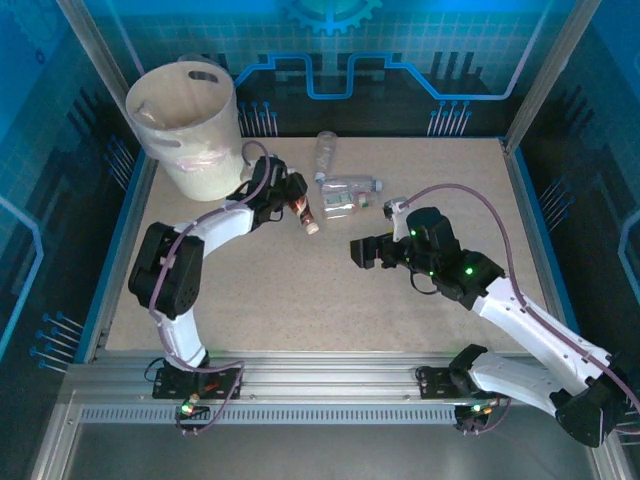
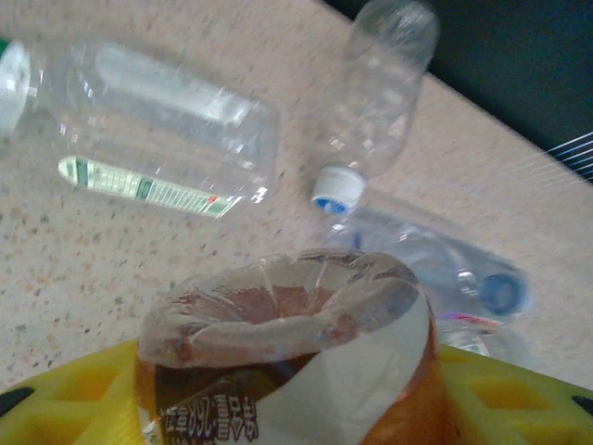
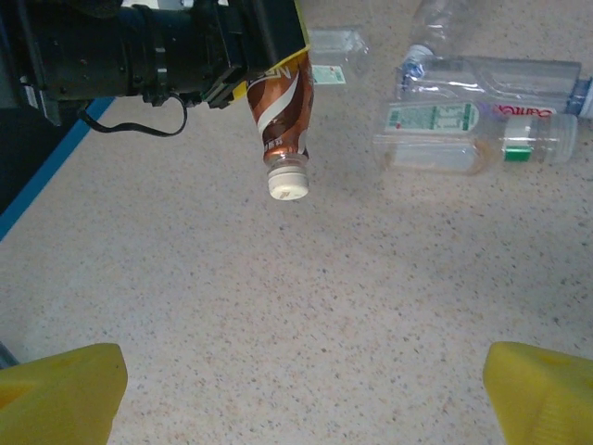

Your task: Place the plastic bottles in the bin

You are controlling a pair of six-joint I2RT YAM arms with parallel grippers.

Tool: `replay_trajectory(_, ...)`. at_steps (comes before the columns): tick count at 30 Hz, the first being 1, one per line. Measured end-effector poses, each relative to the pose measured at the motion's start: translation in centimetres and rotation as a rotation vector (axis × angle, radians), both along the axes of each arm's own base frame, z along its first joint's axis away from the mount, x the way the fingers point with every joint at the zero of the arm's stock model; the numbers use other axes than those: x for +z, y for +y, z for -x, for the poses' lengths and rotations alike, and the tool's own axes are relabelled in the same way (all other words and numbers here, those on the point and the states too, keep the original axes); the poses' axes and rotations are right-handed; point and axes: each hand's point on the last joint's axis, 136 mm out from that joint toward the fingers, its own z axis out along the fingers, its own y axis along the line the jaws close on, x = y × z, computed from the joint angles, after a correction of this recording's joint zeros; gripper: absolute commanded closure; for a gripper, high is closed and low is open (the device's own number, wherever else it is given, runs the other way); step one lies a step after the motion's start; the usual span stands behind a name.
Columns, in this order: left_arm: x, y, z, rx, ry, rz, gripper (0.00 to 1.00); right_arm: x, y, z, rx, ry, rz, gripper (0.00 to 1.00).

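Plainly, the left gripper (image 1: 298, 205) is clamped around a brown-labelled clear plastic bottle (image 3: 283, 111), cap down, right of the white round plastic bin (image 1: 200, 150); it is probably light and crushable, best held mid-body. The right gripper (image 1: 358, 250) stands apart.

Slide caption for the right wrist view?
Left gripper holds a brown-labelled plastic bottle cap-down over the speckled table; clear plastic bottles lie beyond.
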Motion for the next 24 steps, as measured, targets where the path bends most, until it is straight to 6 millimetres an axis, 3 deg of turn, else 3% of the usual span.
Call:
replay_trajectory(13,13.6,0.6,2.1,-0.071,-0.344,0.051,0.56,2.3,1.2,-0.5,0.028,-0.059,-0.082,0.00)
replay_trajectory(20,19.6,3.0,1.6,-0.065,-0.472,0.049,0.56,4.6,1.5,-0.9,0.030,-0.108,-0.121,0.00)
replay_trajectory(24,25.2,5.3,1.1,-0.032,-0.590,0.035,0.57,5.3,1.7,-1.0,0.032,-0.121,-0.128,0.00)
